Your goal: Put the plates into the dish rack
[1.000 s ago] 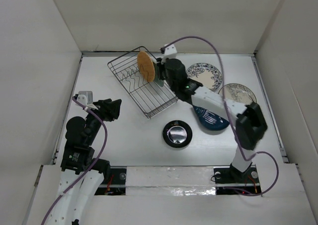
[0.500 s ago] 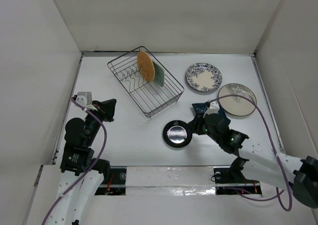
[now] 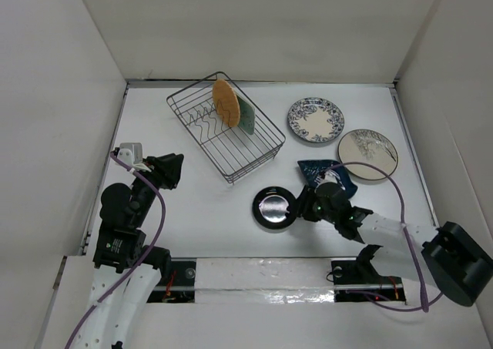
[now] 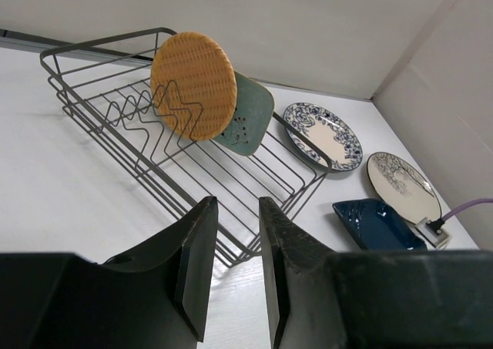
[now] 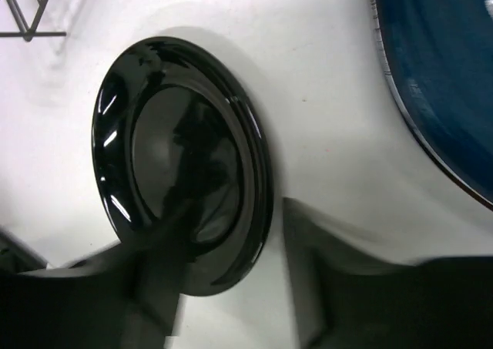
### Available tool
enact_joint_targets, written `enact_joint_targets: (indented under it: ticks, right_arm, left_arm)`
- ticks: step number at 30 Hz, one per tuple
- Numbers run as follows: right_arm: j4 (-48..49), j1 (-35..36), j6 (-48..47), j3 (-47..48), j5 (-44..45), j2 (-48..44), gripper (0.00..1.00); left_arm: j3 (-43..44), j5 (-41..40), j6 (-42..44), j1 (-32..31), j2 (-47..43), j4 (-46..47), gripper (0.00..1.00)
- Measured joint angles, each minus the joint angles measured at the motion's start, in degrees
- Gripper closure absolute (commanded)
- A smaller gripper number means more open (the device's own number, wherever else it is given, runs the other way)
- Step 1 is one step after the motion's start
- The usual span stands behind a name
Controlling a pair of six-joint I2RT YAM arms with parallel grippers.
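2 of the 6 plates are loaded. The tan woven disc (image 3: 226, 102) and the pale green plate (image 3: 247, 119) stand on edge, close together, toward the far end of the dish rack (image 3: 199, 139), which sits far left on the table (image 3: 200, 210).

4 plates lie flat on the table. The blue-white floral plate (image 3: 316, 119) is far right, and the cream plate (image 3: 367, 154) is nearer and further right. The dark blue leaf-shaped plate (image 3: 316, 172) and the small glossy black plate (image 3: 275, 208) lie near the centre.

The right jaws are open astride the black plate's right rim and grip nothing. I judge this plate goes next. The left jaws, near left, are narrowly parted and empty.

The table is plain matte white, boxed by white walls (image 3: 254, 25) on the left, far and right.
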Motion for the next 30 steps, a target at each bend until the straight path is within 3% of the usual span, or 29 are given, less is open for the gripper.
enact_joint_targets:
  ticks: [2, 3, 6, 10, 14, 17, 20, 23, 30]
  right_arm:
    - [4.9, -0.2, 1.6, -1.2, -1.8, 3.2, 0.62]
    - [7.4, -0.4, 2.4, -1.7, -2.4, 4.5, 0.76]
    - [12.8, -0.8, 5.1, -3.4, -3.8, 7.6, 1.0]
    - [12.6, -0.7, 7.1, -4.2, -1.9, 4.6, 1.0]
    - [3.9, 1.2, 5.2, -2.9, 3.7, -10.3, 1.0]
    - [-1.2, 2.4, 1.3, 2.3, 8.1, -19.7, 1.0]
    - [-2.4, 2.7, -4.0, 11.2, 12.2, -21.2, 1.0]
    - [-1.5, 2.9, -10.1, 21.6, 16.1, -14.3, 1.0]
    - [-0.7, 3.8, -27.7, 52.8, 24.5, 20.2, 1.0]
  left_arm:
    - [0.0, 0.1, 0.0, 0.0, 0.0, 0.0, 0.74]
    - [0.0, 0.1, 0.0, 0.0, 0.0, 0.0, 0.74]
    - [0.0, 0.1, 0.0, 0.0, 0.0, 0.0, 0.74]
    - [0.0, 0.1, 0.0, 0.0, 0.0, 0.0, 0.74]
    - [0.0, 0.1, 0.0, 0.0, 0.0, 0.0, 0.72]
    - [0.0, 0.0, 0.0, 0.0, -0.1, 0.0, 0.7]
    - [0.0, 0.0, 0.1, 0.0, -0.3, 0.0, 0.69]
    - [0.0, 0.0, 0.2, 0.0, -0.6, 0.0, 0.69]
    - [0.0, 0.0, 0.2, 0.0, -0.9, 0.0, 0.68]
